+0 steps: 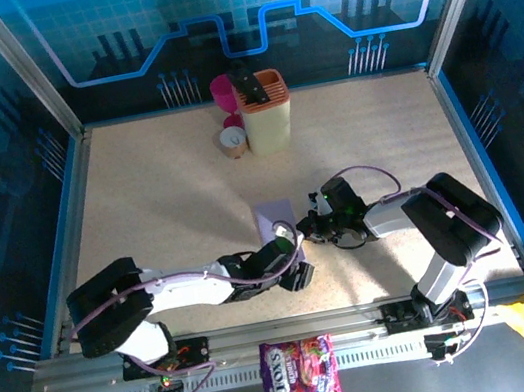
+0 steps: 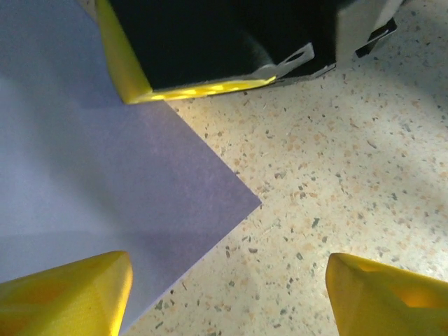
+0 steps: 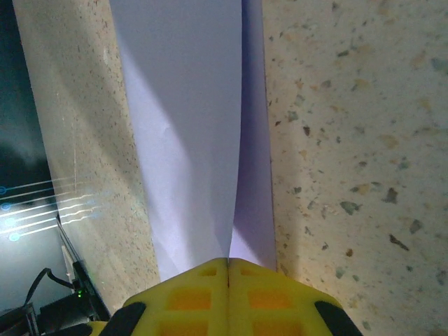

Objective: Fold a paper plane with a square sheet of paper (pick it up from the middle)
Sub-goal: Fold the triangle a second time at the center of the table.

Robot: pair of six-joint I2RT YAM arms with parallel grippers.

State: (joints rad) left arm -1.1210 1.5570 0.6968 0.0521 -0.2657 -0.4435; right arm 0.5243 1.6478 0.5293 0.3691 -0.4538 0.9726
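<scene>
While a sweets bag [image 1: 299, 370] lies on the near rail [image 1: 218, 351], the left claw [image 2: 231, 294] stands open over a corner of the lilac paper [image 1: 274, 216] on the speckled beige surface [image 1: 162, 203]. The right claw [image 3: 228, 269] is closed on its folded edge. Blue walls [image 1: 310, 5] stand behind. From above, the claws hide the paper's near edge.

R gripper [image 3: 228, 269] clamped on lilac sheet of paper [image 3: 183, 133] | sheet folded | speckled table [image 3: 350, 140] under

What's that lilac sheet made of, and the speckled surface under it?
The square sheet of paper looks like thin matte paper: flat, sharp-cornered, no shine. The table looks like speckled stone or printed laminate, matte; I cannot tell which.
</scene>
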